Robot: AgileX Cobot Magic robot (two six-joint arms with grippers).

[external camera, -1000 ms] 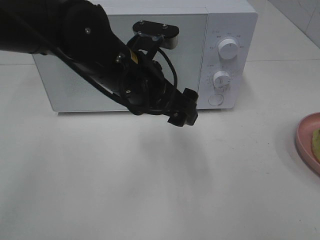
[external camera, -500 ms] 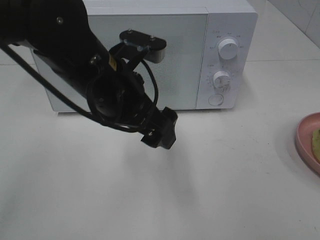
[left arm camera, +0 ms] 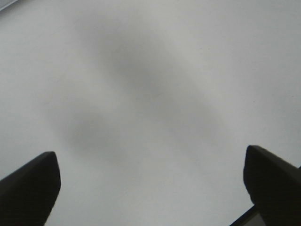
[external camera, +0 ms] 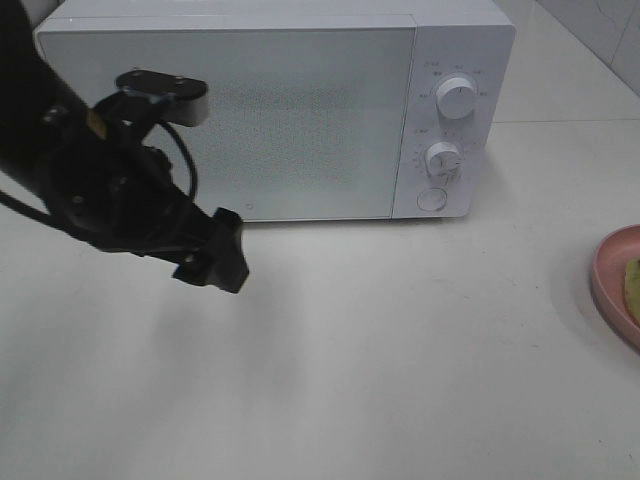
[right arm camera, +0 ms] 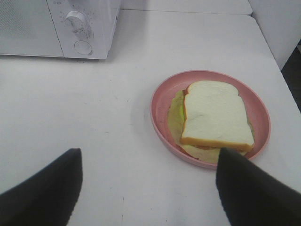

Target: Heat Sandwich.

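Sandwich (right arm camera: 214,120) is lying flat on the pink plate (right arm camera: 160,101), its pale bread slice on top and a green edge peeking out at the side, and it is sitting just ahead of the right hand (right arm camera: 148,188), whose dark fingers (right arm camera: 40,190) are standing wide apart with nothing between them, hovering over the white table (right arm camera: 70,103). Over on the other side, the left hand (left arm camera: 150,183) is hanging above bare table too, its fingers (left arm camera: 28,186) spread fully and gripping nothing, only soft shadows showing beneath it. From the high camera, that left hand (external camera: 212,262) is pointing down in front of the microwave's left half, clear of the door. Plate and sandwich (external camera: 633,285) are just clipping the right edge of the high view, well apart from the left arm. Farther back, the white microwave (external camera: 300,110) is standing with its door closed, two round knobs (external camera: 456,98) and a button lined up on its right panel.
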